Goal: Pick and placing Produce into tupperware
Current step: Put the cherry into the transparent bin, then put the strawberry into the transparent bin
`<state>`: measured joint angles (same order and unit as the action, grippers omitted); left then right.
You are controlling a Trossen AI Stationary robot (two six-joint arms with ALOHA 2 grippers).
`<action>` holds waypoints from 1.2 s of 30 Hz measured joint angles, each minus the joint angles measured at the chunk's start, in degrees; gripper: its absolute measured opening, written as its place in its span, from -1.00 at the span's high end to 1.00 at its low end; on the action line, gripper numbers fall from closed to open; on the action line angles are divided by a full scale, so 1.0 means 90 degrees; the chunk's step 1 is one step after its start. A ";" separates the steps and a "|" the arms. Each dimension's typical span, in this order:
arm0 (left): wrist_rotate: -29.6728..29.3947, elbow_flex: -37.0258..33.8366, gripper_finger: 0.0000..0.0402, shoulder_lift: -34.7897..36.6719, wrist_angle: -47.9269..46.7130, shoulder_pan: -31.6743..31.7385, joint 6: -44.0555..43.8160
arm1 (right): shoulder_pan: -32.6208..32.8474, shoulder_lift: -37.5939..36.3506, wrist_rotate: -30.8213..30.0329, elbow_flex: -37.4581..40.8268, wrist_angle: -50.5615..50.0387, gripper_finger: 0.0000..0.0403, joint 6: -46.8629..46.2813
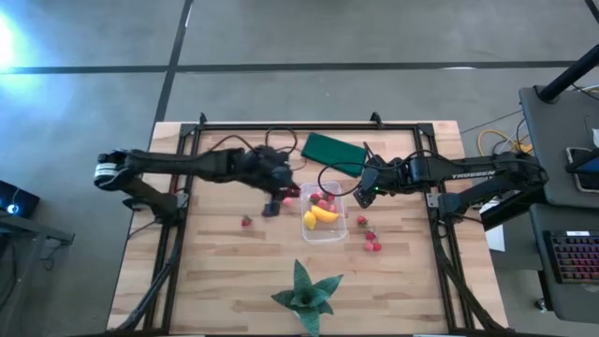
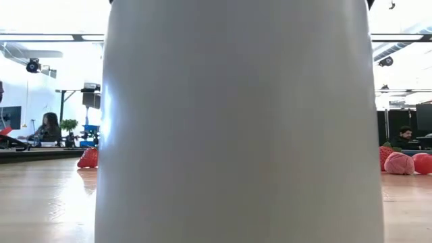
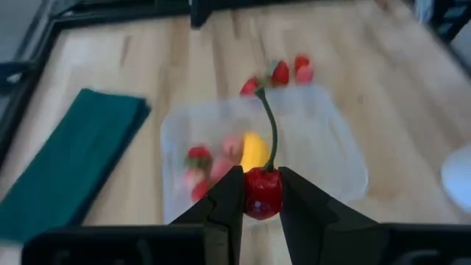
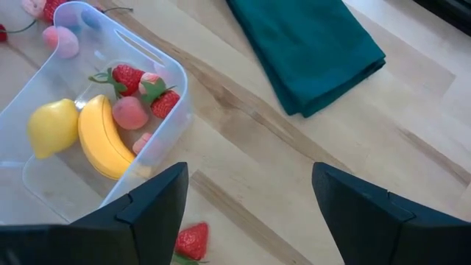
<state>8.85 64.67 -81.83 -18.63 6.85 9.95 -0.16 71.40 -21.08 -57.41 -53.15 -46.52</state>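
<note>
The left gripper [image 3: 261,195], reaching in just left of the tupperware [image 3: 335,151], clamped a cherry [image 3: 263,193]; we saw the right gripper [image 4: 246,202] spread wide at its far-right corner.

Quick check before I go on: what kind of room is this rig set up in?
Probably an open lab or shared office: people sit at desks behind the table, the floor is bare concrete, and a keyboard sits beside the rig.

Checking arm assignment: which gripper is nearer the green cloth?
Right. The right gripper hangs open just off the green cloth, beside the tub. The left gripper, shut on a cherry, sits farther off, across the tub.
</note>
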 joint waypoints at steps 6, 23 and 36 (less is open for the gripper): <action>0.0430 0.0366 0.74 -0.1214 0.0001 0.0082 -0.0067 | 0.0000 -0.0002 -0.0045 0.0000 -0.0014 -0.39 -0.0114; 0.0074 0.1224 -0.11 -0.2282 0.0119 0.0063 -0.0257 | 0.0002 -0.0964 -0.0566 0.0000 -0.0077 -0.64 -0.0584; -0.0581 0.1107 -0.21 -0.1897 -0.4070 -0.0025 -0.1166 | 0.0000 -0.1786 -0.0683 0.0079 -0.0815 -0.66 -0.0497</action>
<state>3.62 74.63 -98.90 -55.26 6.62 -0.54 -0.16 55.32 -27.23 -56.69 -60.48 -50.99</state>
